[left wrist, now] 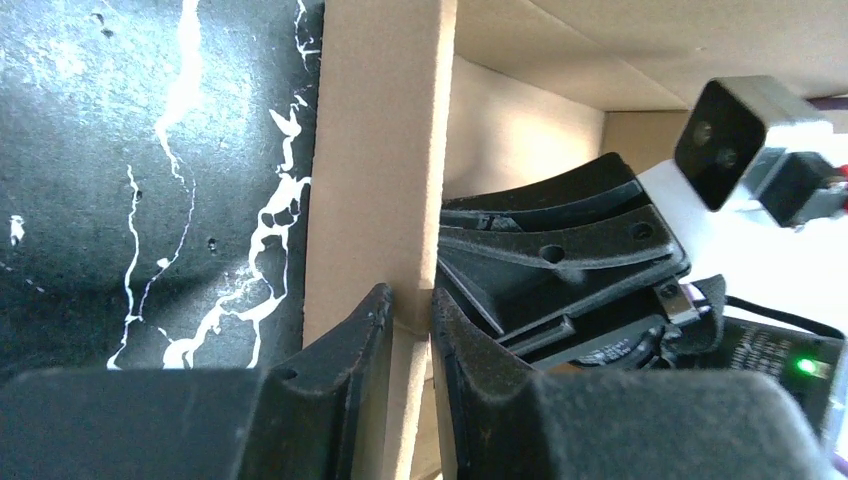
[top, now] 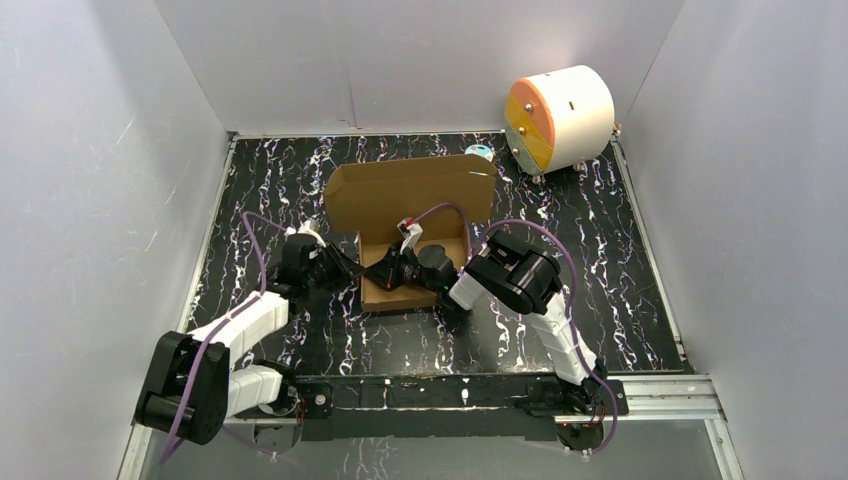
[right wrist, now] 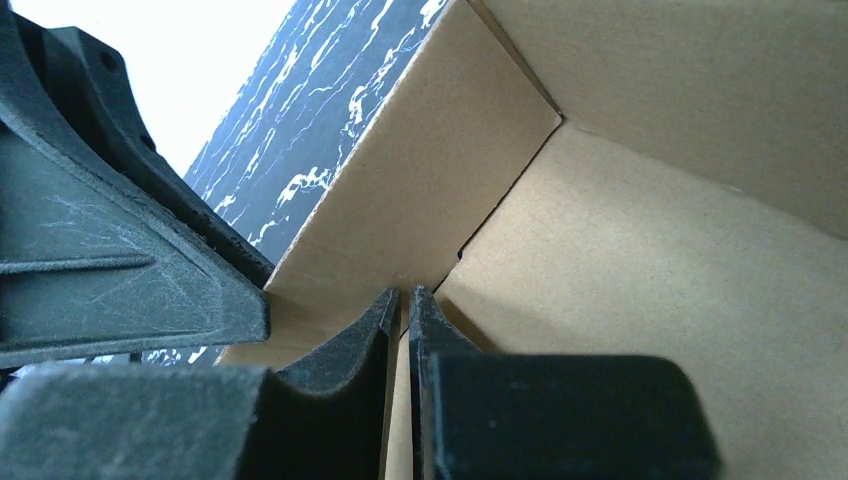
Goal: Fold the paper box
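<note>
The paper box [top: 410,190] is brown cardboard and sits mid-table, its lid flap standing up at the back and its shallow tray facing me. My left gripper [top: 350,266] reaches in from the left. In the left wrist view the left gripper [left wrist: 410,305] is part open around the box's upright side wall [left wrist: 380,150], one finger on each face. My right gripper [top: 398,272] comes in from the right, over the tray. Seen from the right wrist, the right gripper [right wrist: 403,300] pinches a thin cardboard edge near an inner corner of the paper box [right wrist: 640,260].
A white-and-orange cylinder [top: 558,118] lies at the back right, with a small teal item [top: 480,152] beside it. White walls enclose the black marbled table [top: 620,260] on three sides. The two grippers sit close together at the box's left wall.
</note>
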{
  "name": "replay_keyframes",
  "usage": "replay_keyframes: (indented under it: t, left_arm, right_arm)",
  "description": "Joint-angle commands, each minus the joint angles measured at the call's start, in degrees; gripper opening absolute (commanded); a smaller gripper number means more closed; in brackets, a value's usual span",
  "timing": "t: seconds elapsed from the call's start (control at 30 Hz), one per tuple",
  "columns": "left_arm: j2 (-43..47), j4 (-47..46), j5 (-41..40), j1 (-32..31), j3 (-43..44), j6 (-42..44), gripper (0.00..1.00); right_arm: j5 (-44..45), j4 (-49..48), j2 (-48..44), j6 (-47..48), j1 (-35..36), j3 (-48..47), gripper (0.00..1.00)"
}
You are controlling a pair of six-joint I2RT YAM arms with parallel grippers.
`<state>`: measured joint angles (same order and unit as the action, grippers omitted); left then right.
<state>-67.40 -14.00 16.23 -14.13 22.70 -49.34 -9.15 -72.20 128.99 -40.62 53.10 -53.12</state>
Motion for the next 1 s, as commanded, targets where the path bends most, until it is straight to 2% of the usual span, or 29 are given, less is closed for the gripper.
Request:
replay_keyframes:
  t: [0.0, 0.13, 0.27, 0.47, 0.7, 0.87, 0.97]
  left_arm:
    - [-3.13, 17.65, -17.74, -6.06, 1.00, 3.59, 0.17]
    - [-0.24, 14.43, -12.01, -5.71, -0.62, 2.16, 0.28]
    - [4.66, 12.21, -7.48, -4.90, -1.13, 0.52, 0.34]
    - [12.80, 8.45, 3.06, 1.35, -4.58, -2.61, 0.44]
    - [11.69, -1.08, 13.07, 3.75, -10.54, -6.27, 0.46]
    - [11.23, -4.61, 14.48, 3.85, -12.33, -7.11, 0.46]
    - [10.37, -4.15, 14.09, 3.85, -13.35, -7.06, 0.41]
  right_arm:
    - [-0.85, 1.89, 3.81, 0.45, 0.07, -0.57, 0.18]
    - [-1.56, 1.63, 3.67, 0.50, 0.07, -0.50, 0.18]
    - [-1.53, 1.45, 3.37, 0.71, 0.00, -0.32, 0.17]
    - [-2.26, 1.01, 3.30, 0.46, 0.04, -0.06, 0.17]
    - [-2.52, 1.06, 3.11, 0.73, 0.07, -0.20, 0.18]
    - [-2.81, 1.14, 3.44, 0.65, 0.07, -0.53, 0.17]
    - [-2.84, 1.11, 3.56, 0.62, 0.07, -0.67, 0.18]
